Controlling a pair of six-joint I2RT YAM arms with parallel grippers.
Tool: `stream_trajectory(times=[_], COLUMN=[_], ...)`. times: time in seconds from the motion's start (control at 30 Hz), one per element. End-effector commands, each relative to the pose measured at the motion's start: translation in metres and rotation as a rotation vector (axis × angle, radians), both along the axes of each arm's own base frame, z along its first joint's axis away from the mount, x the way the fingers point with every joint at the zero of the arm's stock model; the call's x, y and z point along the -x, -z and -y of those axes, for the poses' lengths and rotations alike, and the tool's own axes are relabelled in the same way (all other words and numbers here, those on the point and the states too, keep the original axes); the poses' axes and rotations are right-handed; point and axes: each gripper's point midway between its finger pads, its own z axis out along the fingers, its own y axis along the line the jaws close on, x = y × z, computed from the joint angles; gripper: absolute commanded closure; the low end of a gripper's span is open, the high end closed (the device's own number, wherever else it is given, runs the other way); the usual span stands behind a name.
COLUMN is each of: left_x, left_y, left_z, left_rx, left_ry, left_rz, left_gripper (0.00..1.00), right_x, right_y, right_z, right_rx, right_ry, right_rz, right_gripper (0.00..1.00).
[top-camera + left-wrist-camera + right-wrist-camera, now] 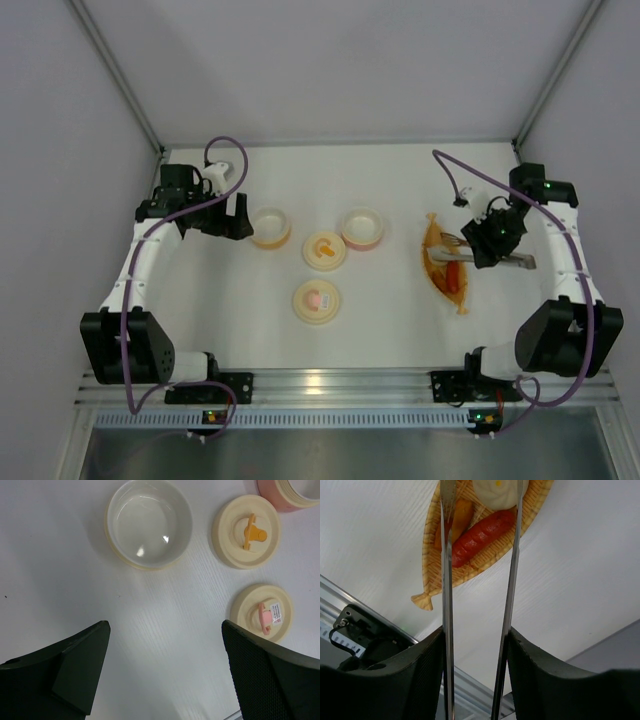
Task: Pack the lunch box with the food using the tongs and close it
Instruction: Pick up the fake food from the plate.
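Grey metal tongs (447, 580) lie lengthwise between the right gripper's (476, 635) fingers, one arm against each inner face. The jaws stand part-way apart and pinch the tongs from outside, and the tong arms are parted. The tips reach over the orange boat-shaped tray (432, 565) on the right of the table (400, 320).

- In the tray: cream-white ball (500, 492) about the middle, red-orange sausage (482, 537) just near of it, yellow-orange piece (461, 515) beside the sausage.
- One tong arm passes over the yellow-orange piece and the other runs along the ball's edge. Cannot tell if either touches.

Left gripper (165, 627) hovers over bare table on the left, jaws spread wide, holding nothing.

- Yellow container (149, 524) sits open just beyond the left gripper, its inside white and glossy.
- Pink container (362, 227) is further right, also open.
- Orange-handled lid (246, 531) lies flat between the two containers, slightly nearer.
- Pink-handled lid (264, 612) lies flat, near of the orange-handled lid and apart from it.
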Motion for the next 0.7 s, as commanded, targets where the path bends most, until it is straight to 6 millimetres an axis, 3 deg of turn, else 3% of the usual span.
stream_trajectory(times=[0.0, 0.67], left_x=[0.001, 0.000], left_y=[-0.009, -0.010], left_z=[0.003, -0.001], left_rx=[0.009, -0.013], left_ry=[0.020, 0.010], left_rz=[0.029, 0.030], left_gripper=[0.02, 0.02], right_x=[0.028, 0.005], right_y=[0.001, 0.022], right_z=[0.000, 0.009], right_rx=[0.010, 0.045], right_ry=[-0.012, 0.032], right_rz=[-0.089, -0.072], right_gripper=[0.52, 0.54])
